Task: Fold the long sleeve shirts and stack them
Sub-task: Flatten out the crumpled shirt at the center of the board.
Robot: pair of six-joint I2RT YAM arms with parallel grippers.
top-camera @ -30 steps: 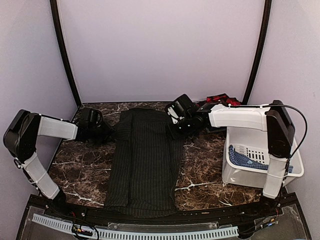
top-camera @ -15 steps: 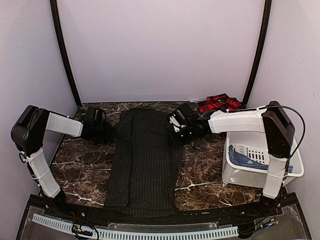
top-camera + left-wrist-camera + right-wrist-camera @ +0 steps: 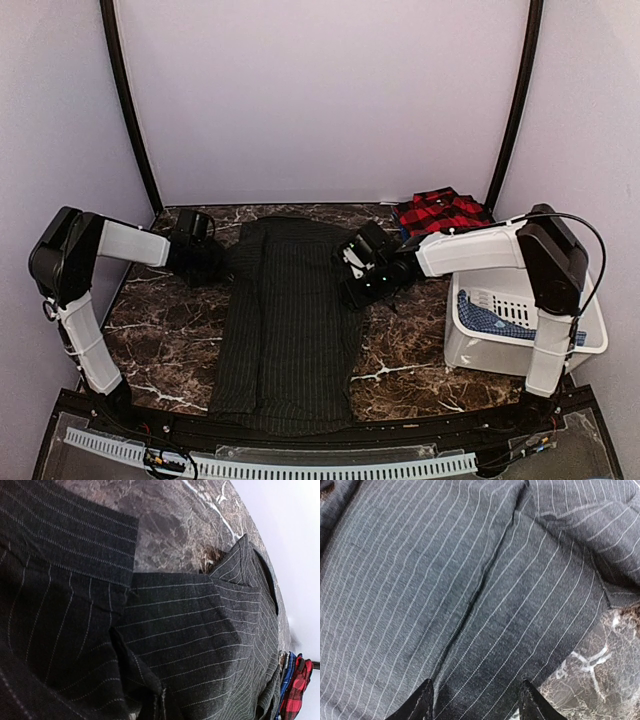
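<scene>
Soft, even light fills the overhead view; the marble surface (image 3: 180, 330) carries only faint shadows. In the left wrist view the backdrop (image 3: 300, 530) blows out white at upper right, and the nearest folds of the pinstriped shirt (image 3: 190, 630) go dark and soft. The right wrist view is crisp.

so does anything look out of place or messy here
Nothing spilled or damaged. The red plaid shirt lies folded on a stack in the far right corner, and the pinstripe shirt has a raised crease running along it.
</scene>
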